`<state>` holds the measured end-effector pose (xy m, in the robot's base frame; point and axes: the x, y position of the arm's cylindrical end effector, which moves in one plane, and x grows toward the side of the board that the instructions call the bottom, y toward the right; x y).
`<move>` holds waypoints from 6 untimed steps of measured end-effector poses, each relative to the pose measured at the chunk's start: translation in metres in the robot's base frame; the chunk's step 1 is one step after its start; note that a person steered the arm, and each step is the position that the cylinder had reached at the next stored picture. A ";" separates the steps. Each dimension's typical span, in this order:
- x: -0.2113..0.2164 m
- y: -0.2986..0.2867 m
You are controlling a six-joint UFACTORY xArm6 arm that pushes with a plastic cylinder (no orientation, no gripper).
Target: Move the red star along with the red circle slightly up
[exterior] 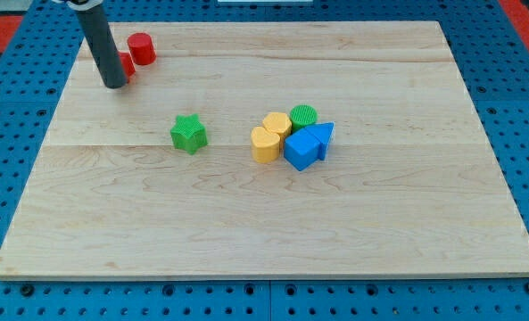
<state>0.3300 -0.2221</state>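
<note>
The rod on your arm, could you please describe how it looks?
A straight, smooth cylinder, dark grey to black, with a faint sheen along one side. My tip ends blunt and flat. No cables or markings show on it; its upper part is cut off by the view's top edge.

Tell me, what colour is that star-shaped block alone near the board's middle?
Green star, clearest in the camera view.

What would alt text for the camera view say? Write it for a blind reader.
My tip rests at the wooden board's top-left, against a mostly hidden red block, with the red circle just above. A green star sits mid-board; yellow, green and blue blocks cluster to its right.
</note>
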 end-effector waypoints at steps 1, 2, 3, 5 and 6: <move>0.003 -0.042; -0.013 -0.037; -0.045 0.005; -0.044 -0.027; -0.044 -0.056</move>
